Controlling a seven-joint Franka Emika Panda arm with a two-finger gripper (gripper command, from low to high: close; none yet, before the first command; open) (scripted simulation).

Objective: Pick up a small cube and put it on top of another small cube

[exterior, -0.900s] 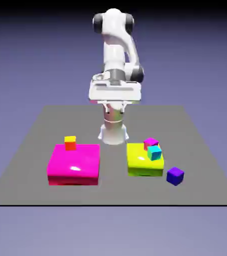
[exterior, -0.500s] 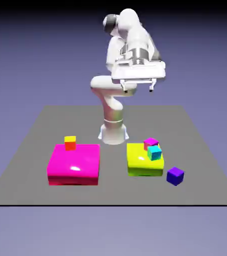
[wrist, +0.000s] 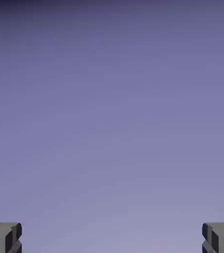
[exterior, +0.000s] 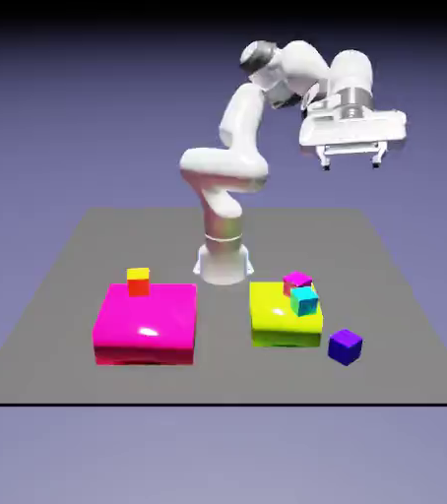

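Note:
The small cube [exterior: 345, 346], glossy dark violet-blue, sits on the grey table at the exterior view's right, just beside the yellow flat block [exterior: 285, 314]. A magenta-pink small cube [exterior: 296, 283] and a cyan small cube [exterior: 304, 300] rest on that yellow block. My gripper [exterior: 351, 162] hangs high above the table at the exterior view's right, open and empty, far above the small cube. In the hand view only the plain backdrop shows between my gripper [wrist: 112, 237] and its two grey fingertips [wrist: 3, 237], which stand wide apart.
A large magenta flat block [exterior: 146, 323] lies at the exterior view's left with a small orange-and-yellow cube [exterior: 138, 282] at its far edge. The robot's base [exterior: 223, 258] stands at the table's far middle.
The arm has swung up and toward the exterior view's right, carrying the open gripper from above the table's middle to high over the right side. The cubes have not moved.

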